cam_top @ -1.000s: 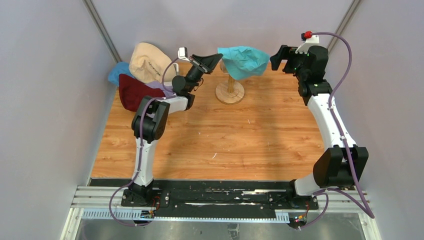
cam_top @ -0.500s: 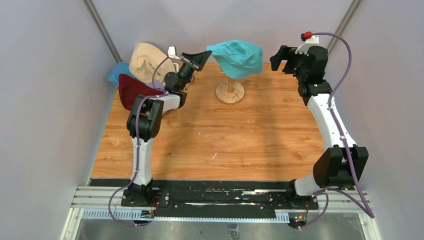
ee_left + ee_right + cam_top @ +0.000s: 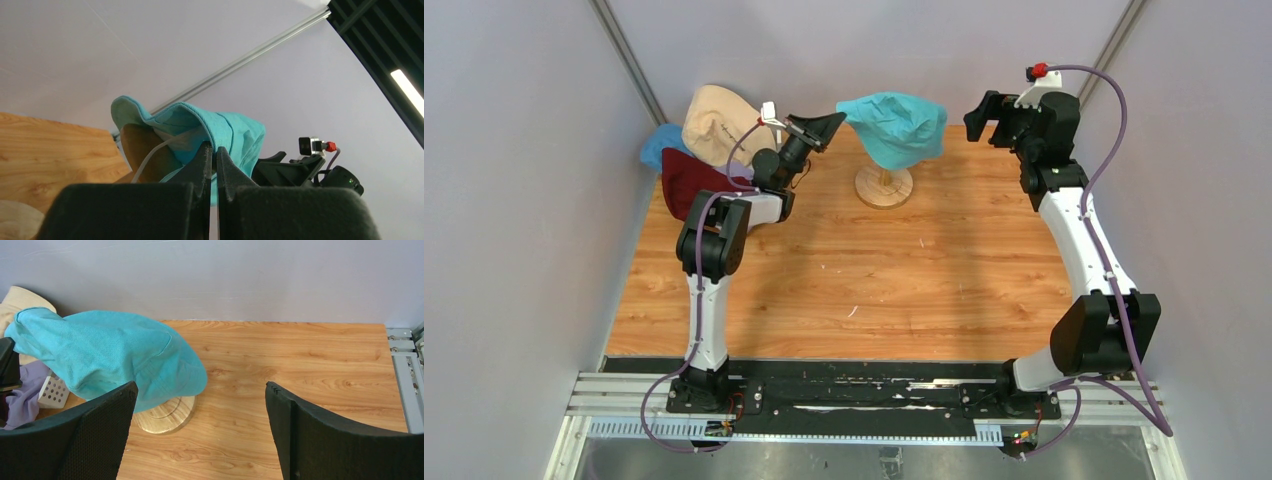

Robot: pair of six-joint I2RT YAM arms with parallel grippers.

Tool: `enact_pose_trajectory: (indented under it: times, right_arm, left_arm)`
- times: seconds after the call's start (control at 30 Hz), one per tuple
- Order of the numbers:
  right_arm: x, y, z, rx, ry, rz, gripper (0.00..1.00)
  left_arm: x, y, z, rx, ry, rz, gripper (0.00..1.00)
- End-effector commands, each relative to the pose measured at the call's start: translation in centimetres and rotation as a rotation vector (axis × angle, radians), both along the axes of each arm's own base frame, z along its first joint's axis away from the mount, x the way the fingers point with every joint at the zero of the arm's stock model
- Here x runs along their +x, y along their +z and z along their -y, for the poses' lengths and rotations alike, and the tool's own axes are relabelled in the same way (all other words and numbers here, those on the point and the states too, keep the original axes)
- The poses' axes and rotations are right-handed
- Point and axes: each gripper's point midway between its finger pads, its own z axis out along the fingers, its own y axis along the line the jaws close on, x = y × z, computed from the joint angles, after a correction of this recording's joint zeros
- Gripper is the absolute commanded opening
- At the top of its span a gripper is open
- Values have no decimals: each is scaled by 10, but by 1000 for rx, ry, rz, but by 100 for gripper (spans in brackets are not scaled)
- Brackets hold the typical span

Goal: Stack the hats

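A teal hat (image 3: 894, 125) drapes over the top of the wooden stand (image 3: 884, 186) at the back middle of the table. My left gripper (image 3: 832, 121) is shut on this hat's left brim, holding that side up. From the left wrist, the closed tips of the left gripper (image 3: 215, 151) pinch the teal hat (image 3: 235, 132), with the stand's brown dome under it. My right gripper (image 3: 984, 115) hovers open to the right of the hat, holding nothing. The right wrist view shows the teal hat (image 3: 110, 355) ahead and left of the right gripper (image 3: 200, 386).
Beige (image 3: 719, 120), blue (image 3: 657, 146), dark red (image 3: 686, 182) and lavender (image 3: 742, 172) hats are piled at the back left corner. A white mesh basket (image 3: 52, 392) sits among them. Grey walls close in the back and sides. The stand's round base (image 3: 165, 415) rests on the wood.
My left gripper has drawn back to the left and slightly down with the teal brim; the hat has shifted left and lowered on the stand. The right arm has not moved.
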Motion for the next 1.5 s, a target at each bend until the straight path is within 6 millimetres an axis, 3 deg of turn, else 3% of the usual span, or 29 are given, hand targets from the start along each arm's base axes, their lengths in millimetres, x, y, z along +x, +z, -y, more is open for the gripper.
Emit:
enact_pose_trajectory:
  times: [0.0,0.33,0.5,0.6,0.9,1.03,1.17,1.47]
  right_arm:
    - [0,-2,4,19,-4,-2,97]
    - [4,-7,2,23,6,-14,97]
    - [5,-8,1,25,10,-14,97]
    - [5,-6,0,27,14,-12,97]
    - [7,-5,0,28,16,-12,97]
    - [6,-6,0,26,14,-13,97]
    - [5,-5,0,26,16,-12,97]
    - [5,-9,-1,33,21,-22,97]
  left_arm:
    - [1,-11,-1,19,7,2,0]
    - [0,-55,-10,36,36,-100,0]
    - [5,-66,-18,30,66,-138,0]
    - [9,-61,-20,12,75,-135,0]
    - [25,-16,-15,-11,64,-66,0]
    - [33,-14,-14,-1,73,-77,0]
    - [37,-27,-15,-6,79,-113,0]
    - [37,-77,-16,21,86,-214,0]
